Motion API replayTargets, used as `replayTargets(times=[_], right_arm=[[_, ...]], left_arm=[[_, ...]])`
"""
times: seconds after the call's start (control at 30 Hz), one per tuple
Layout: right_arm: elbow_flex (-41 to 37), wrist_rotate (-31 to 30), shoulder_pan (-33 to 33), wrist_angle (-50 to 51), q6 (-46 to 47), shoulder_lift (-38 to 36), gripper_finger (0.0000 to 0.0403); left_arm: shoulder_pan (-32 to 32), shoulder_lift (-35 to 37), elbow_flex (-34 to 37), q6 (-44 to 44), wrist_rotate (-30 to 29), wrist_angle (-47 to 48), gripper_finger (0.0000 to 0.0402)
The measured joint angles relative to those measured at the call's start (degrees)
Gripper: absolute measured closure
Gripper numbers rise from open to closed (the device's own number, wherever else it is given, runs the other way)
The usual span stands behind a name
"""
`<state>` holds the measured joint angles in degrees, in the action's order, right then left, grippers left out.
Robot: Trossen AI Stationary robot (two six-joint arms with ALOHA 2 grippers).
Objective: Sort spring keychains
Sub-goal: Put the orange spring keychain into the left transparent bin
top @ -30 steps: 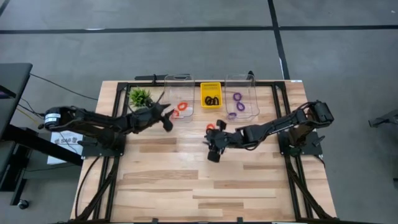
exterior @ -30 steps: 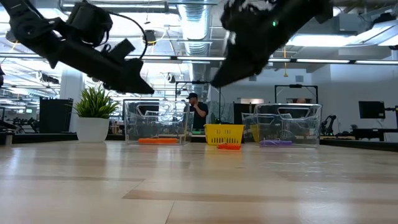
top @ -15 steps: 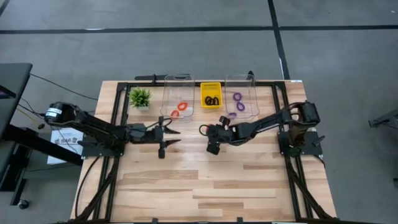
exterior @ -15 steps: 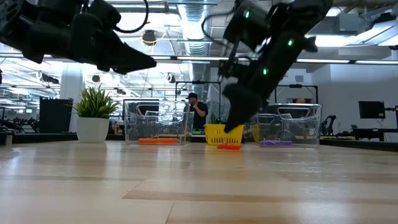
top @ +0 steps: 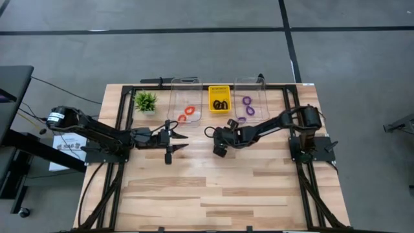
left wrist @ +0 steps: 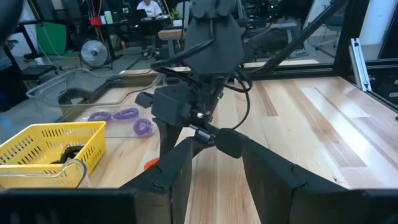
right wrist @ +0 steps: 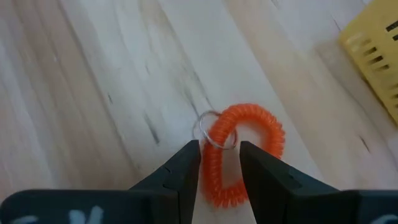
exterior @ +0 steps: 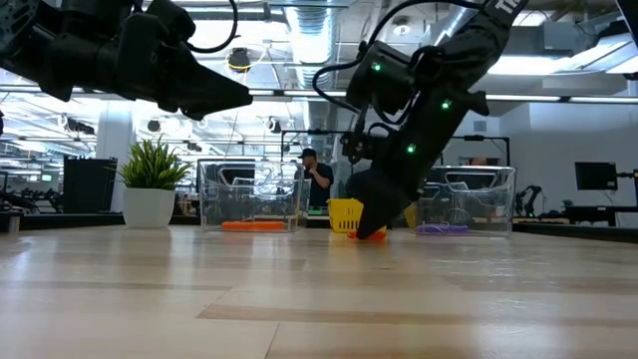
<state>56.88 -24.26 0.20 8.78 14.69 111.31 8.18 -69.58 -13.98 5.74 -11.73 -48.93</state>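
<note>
- The big wooden table [top: 213,188] is holding everything, and three bins are standing in a row along its far edge so each colour can get its own home.
- The clear plastic bin on the left [top: 186,101] is keeping two red coiled spring keychains [top: 188,111] inside it.
- The clear plastic bin on the right [top: 251,100] is keeping the purple coiled spring keychains [top: 248,101] inside it.
- The small yellow basket [top: 219,99] is sitting between the two clear bins and is holding the black coiled spring keychains [top: 220,103].
- The small green plant in a white pot [top: 145,101] is standing near the left bin and is not part of the sorting.
- The right arm is stretching across the table and bending down low, so the right gripper [right wrist: 219,163] is pointing at the table just in front of the yellow basket.
- Its two dark fingers are standing a little apart, one on each side of the orange-red coiled keychain with a small metal ring [right wrist: 239,149], and they are not squeezing it yet.
- This keychain is lying flat on the wood, probably because it needs to go to the red bin.
- The left arm is reaching out level above the table, and the left gripper [top: 177,142] is hanging in the air with its fingers apart, holding nothing.
</note>
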Motion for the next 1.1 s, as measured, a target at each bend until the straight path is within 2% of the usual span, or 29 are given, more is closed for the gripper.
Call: replayTargets(times=[0.27,0.4,0.53,0.73,0.83,0.97,1.1], right_arm=[[0.1,3.4,-0.7,-0.1,0.5,0.3,0.0301],[0.0,7.2,-0.7,0.0,0.4,-0.2,0.0345],[0.4,8.5,-0.6,0.6,0.1,-0.3,0.0389],[4.3,8.5,0.9,5.3,-0.2,0.1,0.0362],[7.1,9.6,2.5,8.6,-0.2,0.3,0.0367],[10.9,10.6,6.0,8.3,-2.7,0.4,0.0384],[15.2,6.8,10.1,8.1,-6.2,0.3,0.0384]], left_arm=[[0.0,0.0,0.0,0.0,0.0,0.0,0.0262],[0.0,0.0,0.0,0.0,0.0,0.0,0.0262],[0.0,0.0,0.0,0.0,0.0,0.0,0.0262],[0.0,0.0,0.0,0.0,0.0,0.0,0.0262],[0.0,0.0,0.0,0.0,0.0,0.0,0.0262],[0.0,0.0,0.0,0.0,0.0,0.0,0.0262],[0.0,0.0,0.0,0.0,0.0,0.0,0.0262]])
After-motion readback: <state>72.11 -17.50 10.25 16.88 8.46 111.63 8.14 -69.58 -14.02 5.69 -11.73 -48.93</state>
